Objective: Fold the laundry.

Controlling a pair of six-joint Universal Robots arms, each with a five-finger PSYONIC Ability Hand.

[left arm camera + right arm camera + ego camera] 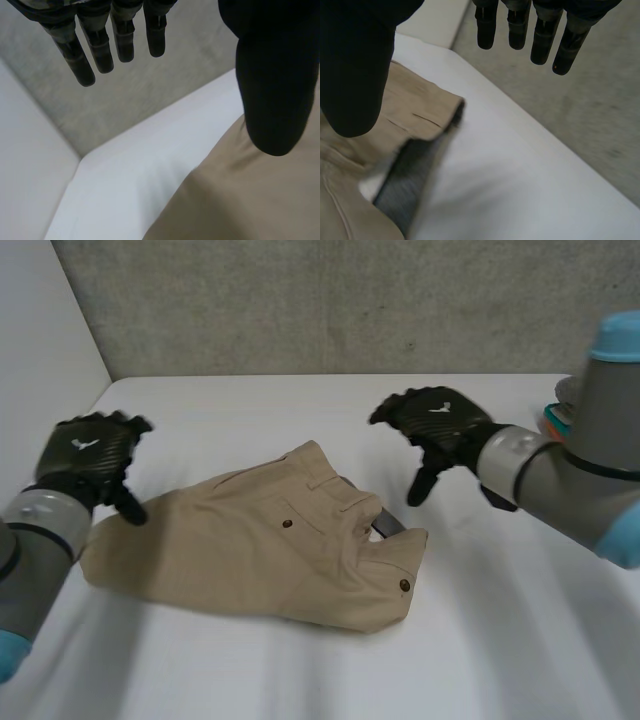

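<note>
- A white table (520, 640) is meeting a grey wall (330, 300).
- Tan trousers (250, 555) are lying folded mid-table.
- The left hand (88, 455) is hovering at their left end, fingers relaxed, empty.
- The right hand (435, 420) is hovering near their right end, likewise empty.

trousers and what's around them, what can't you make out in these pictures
- Head view: a thing with orange and teal edges sits mostly behind the right arm; unidentifiable.
- Head view: the trousers' lower layers lie under the top fold.
- Left wrist view: the left hand's thumb covers part of the trousers; the picture edge cuts off the rest.
- Right wrist view: the right hand's thumb covers part of the waistband.
</note>
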